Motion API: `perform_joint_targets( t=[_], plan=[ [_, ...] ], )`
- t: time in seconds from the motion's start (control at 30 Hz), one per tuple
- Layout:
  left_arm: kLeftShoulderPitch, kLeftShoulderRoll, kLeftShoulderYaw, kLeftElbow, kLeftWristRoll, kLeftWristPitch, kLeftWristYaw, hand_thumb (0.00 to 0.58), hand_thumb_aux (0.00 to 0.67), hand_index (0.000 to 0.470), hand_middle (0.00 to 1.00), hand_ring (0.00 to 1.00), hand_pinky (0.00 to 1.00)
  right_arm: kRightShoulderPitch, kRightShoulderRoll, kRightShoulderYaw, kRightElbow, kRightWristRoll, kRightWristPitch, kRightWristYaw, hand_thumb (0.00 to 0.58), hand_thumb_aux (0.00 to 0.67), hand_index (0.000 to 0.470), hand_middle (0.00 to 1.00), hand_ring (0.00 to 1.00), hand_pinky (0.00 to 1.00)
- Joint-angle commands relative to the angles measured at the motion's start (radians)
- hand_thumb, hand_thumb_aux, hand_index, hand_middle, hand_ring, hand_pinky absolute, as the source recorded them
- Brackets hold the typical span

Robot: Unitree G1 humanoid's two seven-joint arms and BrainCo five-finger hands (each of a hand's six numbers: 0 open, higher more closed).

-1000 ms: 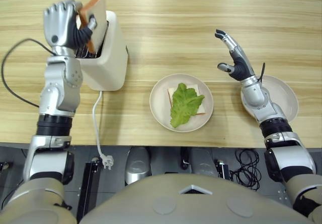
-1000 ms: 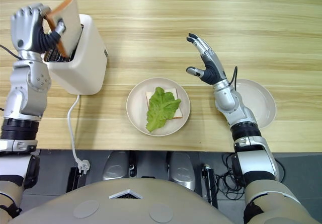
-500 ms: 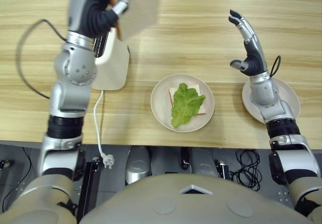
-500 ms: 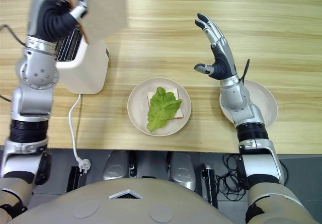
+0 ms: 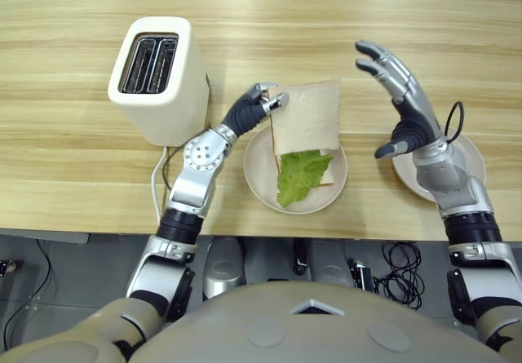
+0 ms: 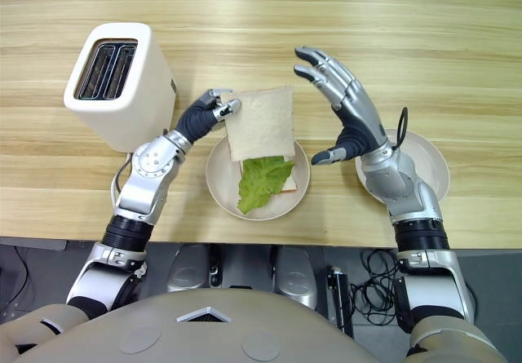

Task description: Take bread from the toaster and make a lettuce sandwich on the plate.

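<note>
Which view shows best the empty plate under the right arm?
The right eye view: the empty plate shows a wide bare part beside the right forearm. In the left eye view the forearm covers its middle, leaving a narrower strip of rim.

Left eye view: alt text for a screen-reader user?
The robot's left hand holds a slice of bread over the far side of the plate, partly covering the lettuce lying there. Its right hand is open, raised to the right of the plate, and the toaster stands on the wooden table to the left.
</note>
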Motion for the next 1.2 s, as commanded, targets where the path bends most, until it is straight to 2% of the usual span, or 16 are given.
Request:
perform_joint_targets(
  t=[0.03, 0.23, 0.57, 0.9, 1.2],
  plan=[
    [0.012, -0.028, -0.007, 0.08, -0.033, 0.044, -0.036, 0.58, 0.67, 0.46, 1.0, 1.0, 1.0, 0.022, -0.006, 0.025, -0.016, -0.055, -0.028, 0.032, 0.0, 0.0, 0.0, 0.0, 0.0, 0.0],
    [0.014, -0.041, 0.011, 0.083, -0.101, 0.135, -0.117, 0.58, 0.67, 0.46, 1.0, 1.0, 1.0, 0.048, -0.019, 0.044, 0.012, -0.133, -0.054, 0.039, 0.0, 0.0, 0.0, 0.0, 0.0, 0.0],
    [0.06, -0.033, 0.005, 0.0, -0.125, 0.217, -0.134, 0.58, 0.67, 0.46, 1.0, 1.0, 1.0, 0.063, -0.045, 0.077, 0.018, -0.25, -0.068, 0.017, 0.0, 0.0, 0.0, 0.0, 0.0, 0.0],
    [0.072, -0.027, -0.008, 0.01, -0.089, 0.208, -0.117, 0.58, 0.67, 0.46, 1.0, 1.0, 1.0, 0.062, -0.067, 0.1, -0.006, -0.417, -0.054, -0.06, 0.0, 0.0, 0.0, 0.0, 0.0, 0.0],
    [0.067, -0.026, -0.009, 0.047, -0.06, 0.179, -0.104, 0.58, 0.67, 0.46, 1.0, 1.0, 1.0, 0.052, -0.103, 0.169, -0.007, -0.553, -0.02, -0.14, 0.0, 0.0, 0.0, 0.0, 0.0, 0.0]
  ],
)
